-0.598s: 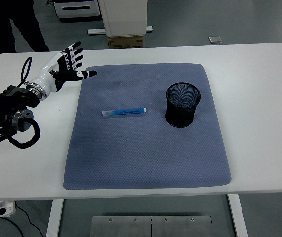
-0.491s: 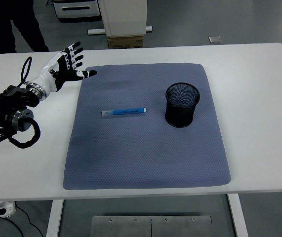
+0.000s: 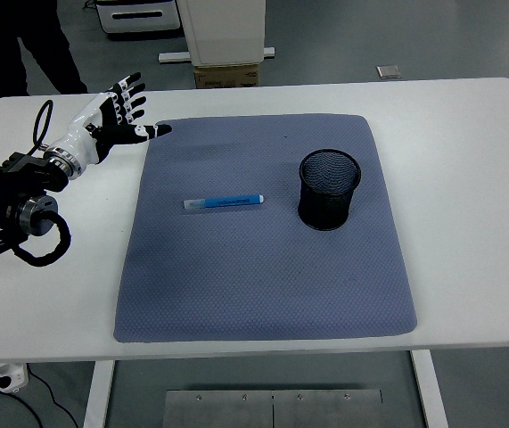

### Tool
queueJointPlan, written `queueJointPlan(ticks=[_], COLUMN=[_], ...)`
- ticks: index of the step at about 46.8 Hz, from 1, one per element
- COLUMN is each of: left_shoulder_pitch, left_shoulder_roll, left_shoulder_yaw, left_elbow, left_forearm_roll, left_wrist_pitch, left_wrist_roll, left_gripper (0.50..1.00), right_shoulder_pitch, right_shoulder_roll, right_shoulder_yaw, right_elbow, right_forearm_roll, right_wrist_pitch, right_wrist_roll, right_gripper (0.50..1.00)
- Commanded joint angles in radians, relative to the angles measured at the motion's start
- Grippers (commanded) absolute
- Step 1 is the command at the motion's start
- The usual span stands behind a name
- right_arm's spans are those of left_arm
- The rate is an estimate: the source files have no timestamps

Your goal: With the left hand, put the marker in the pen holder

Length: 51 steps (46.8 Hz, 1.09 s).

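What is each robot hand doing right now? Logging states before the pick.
Left robot hand: open, fingers spread, holding nothing.
Right robot hand: not in view.

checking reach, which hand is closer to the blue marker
Left. The left hand hovers open over the mat's far-left corner, up and left of the marker. The right hand is not in view.

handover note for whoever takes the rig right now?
Left hand: open, fingers spread, holding nothing, over the table's far left by the mat's corner.
Right hand: not in view.
Marker: lying flat on the blue mat, left of the pen holder, apart from it.
Pen holder: upright on the mat; nothing seen sticking out.
Done: nothing yet.
Left: reach, grasp the marker, drop it in the holder.
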Motion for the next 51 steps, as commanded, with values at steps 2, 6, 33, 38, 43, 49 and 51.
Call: queueJointPlan(ticks=[2, 6, 33, 38, 43, 49, 51], left_shoulder_pitch=[-0.002, -0.005, -0.025, -0.026, -0.026, -0.026, -0.026], left_shoulder_roll=[0.005, 0.008, 0.014, 0.017, 0.022, 0.022, 0.022], left_shoulder_yaw=[0.001, 0.001, -0.002, -0.002, -0.002, -0.002, -0.002], left_elbow=[0.000, 0.000, -0.002, -0.002, -0.002, -0.002, -0.002], left_forearm_roll=[0.002, 0.004, 0.007, 0.007, 0.007, 0.009, 0.009], left_wrist_pitch=[-0.004, -0.004, -0.012, -0.012, -0.012, -0.012, -0.012], left_wrist_roll=[0.000, 0.000, 0.000, 0.000, 0.000, 0.000, 0.000], left_gripper=[1.000, 1.000, 1.000, 1.000, 1.000, 1.000, 1.000], right_shoulder_pitch=[0.000, 0.000, 0.000, 0.000, 0.000, 0.000, 0.000], right_shoulder_roll=[0.000, 0.000, 0.000, 0.000, 0.000, 0.000, 0.000], right_shoulder_yaw=[0.000, 0.000, -0.001, 0.000, 0.000, 0.000, 0.000], right_elbow=[0.000, 0.000, 0.000, 0.000, 0.000, 0.000, 0.000], right_forearm_roll=[0.000, 0.000, 0.000, -0.001, 0.000, 0.000, 0.000], right_wrist_pitch=[0.000, 0.000, 0.000, 0.000, 0.000, 0.000, 0.000], right_wrist_roll=[0.000, 0.000, 0.000, 0.000, 0.000, 0.000, 0.000], right_gripper=[1.000, 1.000, 1.000, 1.000, 1.000, 1.000, 1.000])
